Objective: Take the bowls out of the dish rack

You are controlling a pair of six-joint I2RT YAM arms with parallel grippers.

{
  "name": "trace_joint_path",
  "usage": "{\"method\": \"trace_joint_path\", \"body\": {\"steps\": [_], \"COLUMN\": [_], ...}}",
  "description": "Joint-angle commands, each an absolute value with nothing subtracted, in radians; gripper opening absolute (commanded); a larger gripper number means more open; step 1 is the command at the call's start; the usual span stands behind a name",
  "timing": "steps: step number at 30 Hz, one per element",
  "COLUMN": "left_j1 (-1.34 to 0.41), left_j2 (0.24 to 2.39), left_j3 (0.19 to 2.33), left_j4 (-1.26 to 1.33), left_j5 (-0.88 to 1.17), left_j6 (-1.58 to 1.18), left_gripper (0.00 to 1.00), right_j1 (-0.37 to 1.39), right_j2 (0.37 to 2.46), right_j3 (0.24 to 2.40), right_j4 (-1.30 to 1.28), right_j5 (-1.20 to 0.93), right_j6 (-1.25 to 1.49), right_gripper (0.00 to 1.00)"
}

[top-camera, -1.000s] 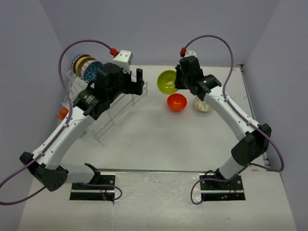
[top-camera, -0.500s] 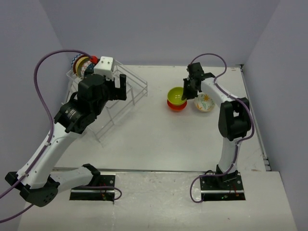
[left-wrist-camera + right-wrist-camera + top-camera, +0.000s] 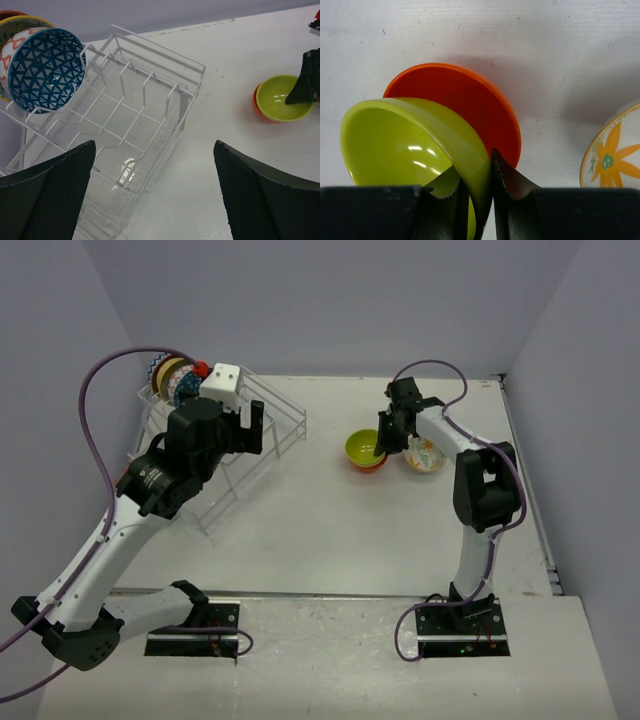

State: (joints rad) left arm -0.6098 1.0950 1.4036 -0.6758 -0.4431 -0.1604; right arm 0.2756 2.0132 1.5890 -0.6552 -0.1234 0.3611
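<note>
Right claw grips the green bowl by its rim, now lowered into the orange bowl at 1 o'clock. Left claw hangs spread wide over the rack; patterned bowls wait at 10 o'clock.

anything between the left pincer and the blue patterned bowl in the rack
No separate object. Only the white wire dish rack's own upright dividers lie in the gap between the open left pincer and the blue-patterned round bowl, which stands on edge at the rack's far-left end in the wrist view.

Bright even light w/ soft shadows, glare on lime-green bowl.
</note>
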Motion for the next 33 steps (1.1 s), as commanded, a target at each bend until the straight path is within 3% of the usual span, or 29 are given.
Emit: {"method": "trace_joint_path", "body": {"steps": [1,12,17,22,33], "left_j1": [-0.609,-0.611,-0.609,-0.609,-0.609], "left_j2": [1.08,1.081,1.081,1.081,1.081], "left_j3": [1.397,1.394,1.387,1.378,1.374], "left_j4": [-0.655,-0.653,-0.652,-0.65,-0.641], "left_j5": [-0.459,-0.459,-0.459,-0.463,-0.482], "left_j6": [-0.138,-0.133,-0.129,-0.127,-0.121], "left_gripper": [1.0,1.0,1.0,1.0,1.0], "right_j1": [0.276,0.276,0.276,0.276,0.276], "right_j2": [1.968,1.902,1.898,1.894,1.908], "right_j3": [1.575,1.552,1.562,1.571,1.545], "right_j4": [-0.614,-0.615,-0.627,-0.632,-0.629], "right_j5": [-0.146,-0.115,-0.103,-0.095,-0.084], "right_j6": [0.35,0.345,0.341,0.341,0.341], "right_gripper": [0.17,0.34,0.32,0.21,0.25]}}
